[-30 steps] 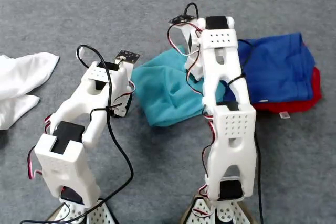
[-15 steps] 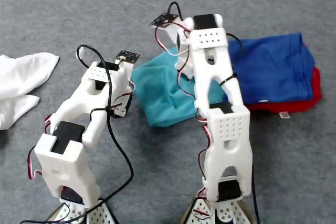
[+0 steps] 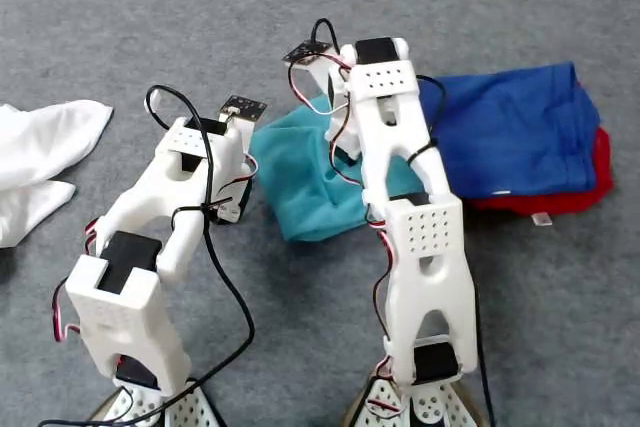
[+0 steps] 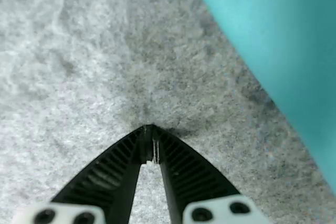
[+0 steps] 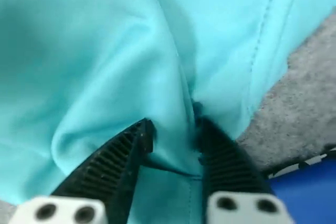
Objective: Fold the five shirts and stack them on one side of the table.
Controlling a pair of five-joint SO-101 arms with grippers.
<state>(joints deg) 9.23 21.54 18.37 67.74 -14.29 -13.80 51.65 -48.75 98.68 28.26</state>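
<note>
A teal shirt lies crumpled at the table's middle, also seen as teal shirt and teal shirt. My right gripper is closing on a raised fold of it, close to the shirt's far edge beside the blue cloth. In the high view the right arm stretches over the shirt. My left gripper is shut with nothing in it, tips down on the grey carpet just off the teal shirt's left edge. A folded blue shirt rests on a red shirt at the right.
A white shirt lies unfolded at the table's left edge. The left arm stands between it and the teal shirt. Grey carpet covers the table, with open room along the far side and at the front right.
The right arm has swung to the left over the teal shirt, its open fingers moving to a fold. The left arm has stayed still.
</note>
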